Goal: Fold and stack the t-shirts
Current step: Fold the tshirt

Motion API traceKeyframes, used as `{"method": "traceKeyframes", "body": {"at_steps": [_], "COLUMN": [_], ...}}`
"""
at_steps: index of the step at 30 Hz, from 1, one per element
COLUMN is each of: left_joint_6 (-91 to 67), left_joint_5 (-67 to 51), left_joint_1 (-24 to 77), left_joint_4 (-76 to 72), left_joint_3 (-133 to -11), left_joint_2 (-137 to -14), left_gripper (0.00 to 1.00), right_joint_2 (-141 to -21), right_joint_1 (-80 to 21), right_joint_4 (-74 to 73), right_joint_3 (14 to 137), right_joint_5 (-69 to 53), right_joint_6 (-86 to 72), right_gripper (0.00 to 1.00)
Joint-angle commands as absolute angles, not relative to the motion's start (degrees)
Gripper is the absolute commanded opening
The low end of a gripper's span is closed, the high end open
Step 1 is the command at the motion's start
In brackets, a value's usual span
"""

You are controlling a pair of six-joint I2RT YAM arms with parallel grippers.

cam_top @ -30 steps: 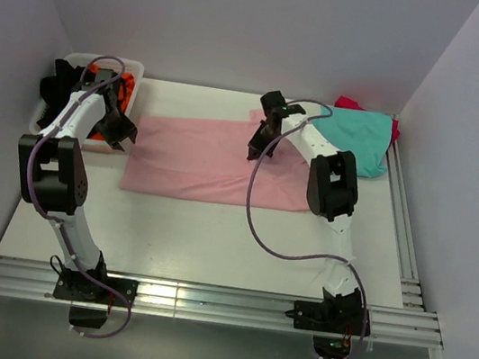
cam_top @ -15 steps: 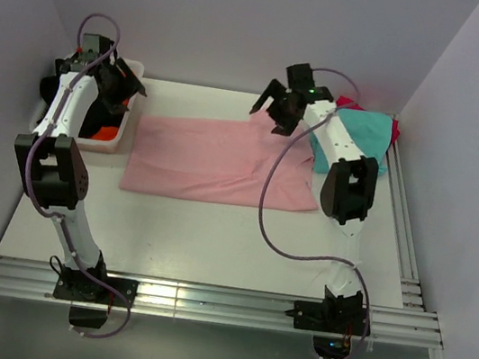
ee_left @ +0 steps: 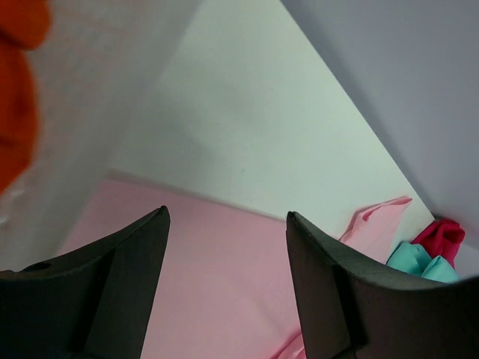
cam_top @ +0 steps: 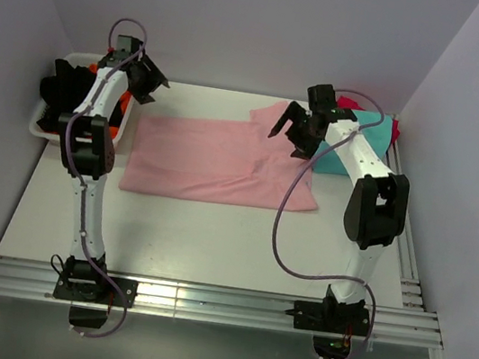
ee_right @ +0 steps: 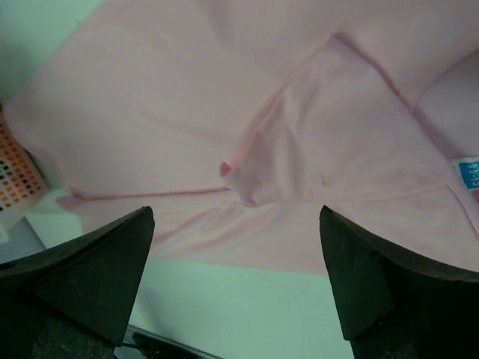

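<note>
A light pink t-shirt [cam_top: 215, 162] lies spread flat across the middle of the table, one sleeve folded over near its right end [ee_right: 284, 149]. My left gripper [cam_top: 153, 87] hangs open above the shirt's far left corner, beside the basket, with nothing between its fingers [ee_left: 227, 213]. Over the shirt's far right part my right gripper [cam_top: 290, 137] stands wide open and empty [ee_right: 236, 211]. A teal t-shirt [cam_top: 377, 128] lies at the back right with a magenta t-shirt [ee_left: 441, 235] behind it. Black [cam_top: 58, 87] and orange [ee_left: 15, 112] t-shirts sit in the basket.
The white plastic basket [cam_top: 45, 127] stands at the table's back left corner, close to the left arm. Walls close in the back and both sides. Bare table [cam_top: 212, 239] runs between the pink shirt and the arm bases.
Both grippers have opened, and the right one has risen off the pink shirt. The left one swung back beside the basket; the right one moved right, above the shirt's right end.
</note>
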State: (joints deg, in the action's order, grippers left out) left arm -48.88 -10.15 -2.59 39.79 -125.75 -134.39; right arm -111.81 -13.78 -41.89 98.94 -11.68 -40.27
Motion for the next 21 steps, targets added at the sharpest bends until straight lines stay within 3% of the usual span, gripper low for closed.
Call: {"method": "traceKeyframes", "body": {"at_steps": [1, 21], "left_joint_6": [-51.9, -55.5], "left_joint_5": [-7.9, 9.9], "left_joint_1": [1.6, 1.5], "left_joint_4": [37.9, 44.9], "left_joint_3": [-132.1, -126.8], "left_joint_2": [-136.2, -140.2], "left_gripper": [0.70, 0.70], "right_joint_2": [-106.3, -104.8], "right_joint_1": [-13.9, -12.1], "right_joint_4": [-39.6, -41.7], "right_joint_3": [95.0, 91.2], "right_joint_5": [-11.2, -11.4], "right_joint_6": [-37.9, -32.6], "right_gripper": [0.98, 0.98]}}
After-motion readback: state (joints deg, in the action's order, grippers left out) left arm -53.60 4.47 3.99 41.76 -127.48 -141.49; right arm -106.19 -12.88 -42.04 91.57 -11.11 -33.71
